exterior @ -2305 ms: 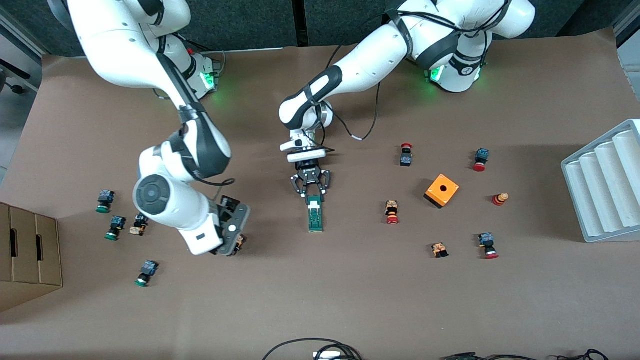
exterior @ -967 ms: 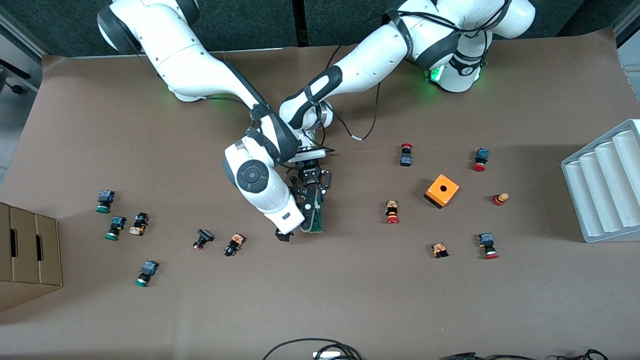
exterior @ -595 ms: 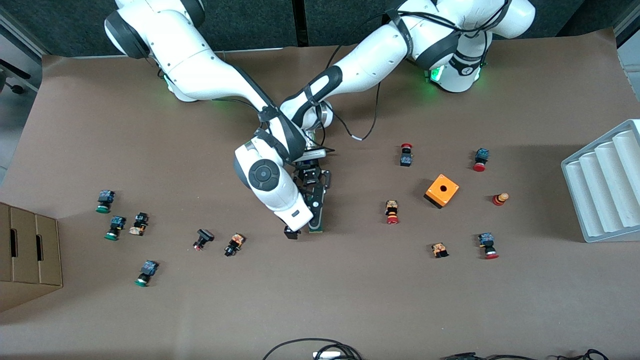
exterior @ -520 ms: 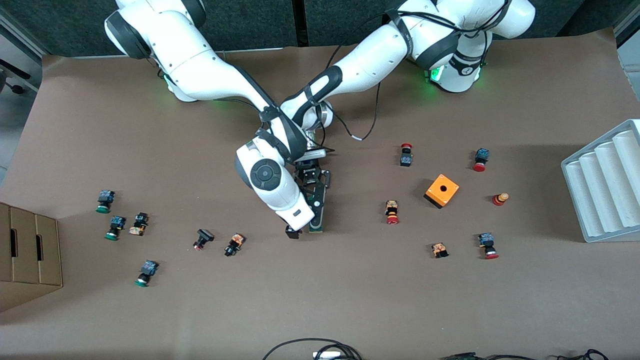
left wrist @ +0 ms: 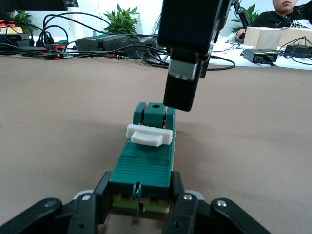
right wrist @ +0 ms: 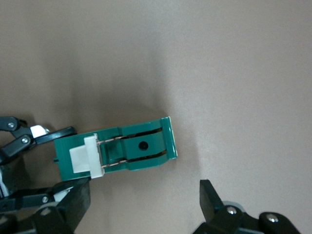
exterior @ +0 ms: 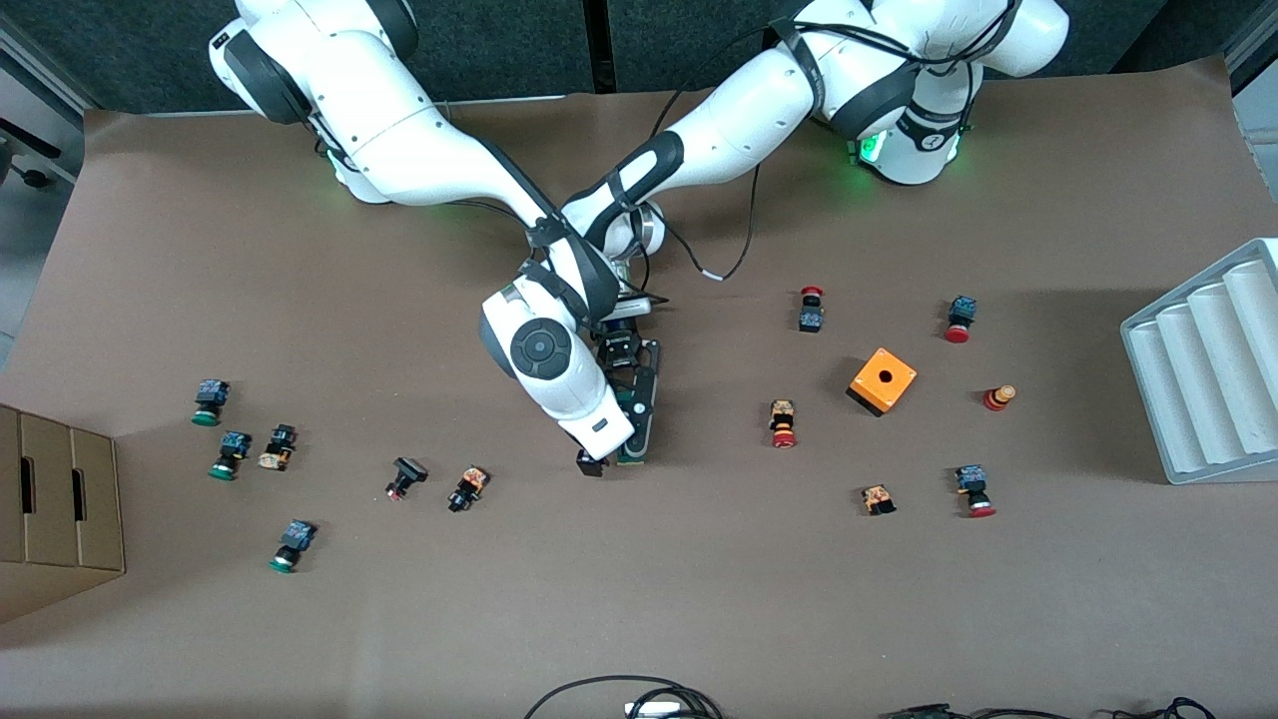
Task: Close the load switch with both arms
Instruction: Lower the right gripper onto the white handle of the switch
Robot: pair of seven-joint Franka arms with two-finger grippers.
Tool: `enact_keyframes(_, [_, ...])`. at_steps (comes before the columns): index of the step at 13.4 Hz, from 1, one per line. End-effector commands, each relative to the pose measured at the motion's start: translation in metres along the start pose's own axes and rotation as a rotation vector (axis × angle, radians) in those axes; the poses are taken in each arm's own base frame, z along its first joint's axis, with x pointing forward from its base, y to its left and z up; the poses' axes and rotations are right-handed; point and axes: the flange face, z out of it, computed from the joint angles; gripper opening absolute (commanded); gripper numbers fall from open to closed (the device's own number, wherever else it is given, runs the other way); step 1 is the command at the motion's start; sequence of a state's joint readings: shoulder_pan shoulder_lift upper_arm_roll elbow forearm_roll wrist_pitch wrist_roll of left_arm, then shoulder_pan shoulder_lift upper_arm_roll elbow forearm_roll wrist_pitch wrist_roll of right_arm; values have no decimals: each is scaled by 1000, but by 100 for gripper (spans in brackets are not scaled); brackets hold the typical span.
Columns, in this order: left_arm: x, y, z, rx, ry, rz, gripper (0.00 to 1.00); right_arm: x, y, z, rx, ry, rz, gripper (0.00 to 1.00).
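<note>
The load switch (exterior: 640, 435) is a narrow dark-green block lying flat on the brown table, with its white tab (left wrist: 149, 135) across its top. My left gripper (left wrist: 140, 196) is shut on the end of the switch that lies farther from the front camera, one finger on each side. My right gripper (right wrist: 144, 204) hangs open well above the table at the switch's other end. In the right wrist view the switch (right wrist: 131, 150) lies beside the gap between the fingers, not in it. One right finger (left wrist: 183, 87) hovers over the end of the switch (left wrist: 146, 163).
Several small push-buttons lie scattered toward both ends of the table. An orange cube (exterior: 883, 379) with a hole sits toward the left arm's end, with a white ribbed rack (exterior: 1208, 369) at that edge. A cardboard box (exterior: 55, 509) stands at the right arm's end.
The right arm has swung in from the right arm's end of the table to the switch and has kept creeping closer over the last second. The left gripper has held still on the switch.
</note>
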State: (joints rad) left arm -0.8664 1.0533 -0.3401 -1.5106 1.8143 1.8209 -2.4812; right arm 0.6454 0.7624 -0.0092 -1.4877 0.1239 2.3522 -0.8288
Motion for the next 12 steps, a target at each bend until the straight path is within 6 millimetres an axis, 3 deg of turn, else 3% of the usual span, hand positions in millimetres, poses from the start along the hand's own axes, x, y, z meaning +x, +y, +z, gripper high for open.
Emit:
enact_keyframes(1, [0, 2, 2, 12, 10, -13, 42, 2, -3, 6, 3, 14, 16, 100])
enact_keyframes(12, [0, 2, 2, 12, 10, -13, 42, 3, -14, 20, 3, 12, 7, 100])
